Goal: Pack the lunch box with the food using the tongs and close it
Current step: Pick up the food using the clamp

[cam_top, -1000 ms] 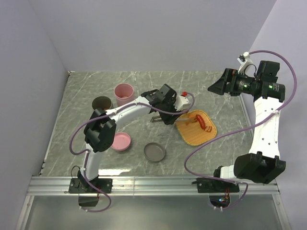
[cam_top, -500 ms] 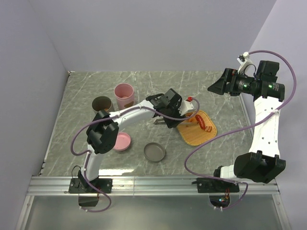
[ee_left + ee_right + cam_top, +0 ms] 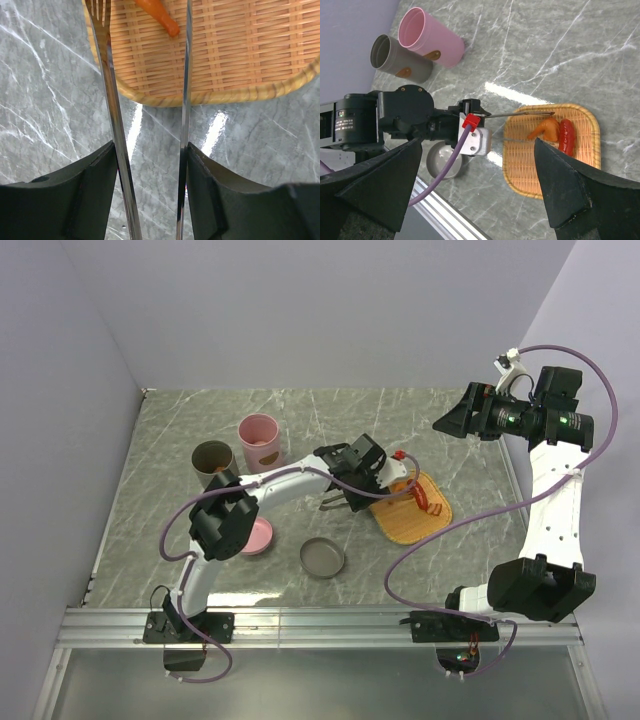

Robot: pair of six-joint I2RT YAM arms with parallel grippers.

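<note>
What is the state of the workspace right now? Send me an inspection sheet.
Surface: grey marbled table, glare patches.
Job's things: tongs reach over the woven tray, orange piece between their arms, red strip beside it; pink cup, grey cup, pink bowl and grey bowl, likely lunch-box parts, stand open left of the tray.
Clutter: nothing seen.
Grippers: left gripper part open, holding the tongs; right gripper open, raised, holding nothing.
Cables: purple cable along each arm; the left one loops above the tray's far edge.
Surroundings: plain lilac walls, metal rail at the near edge.
</note>
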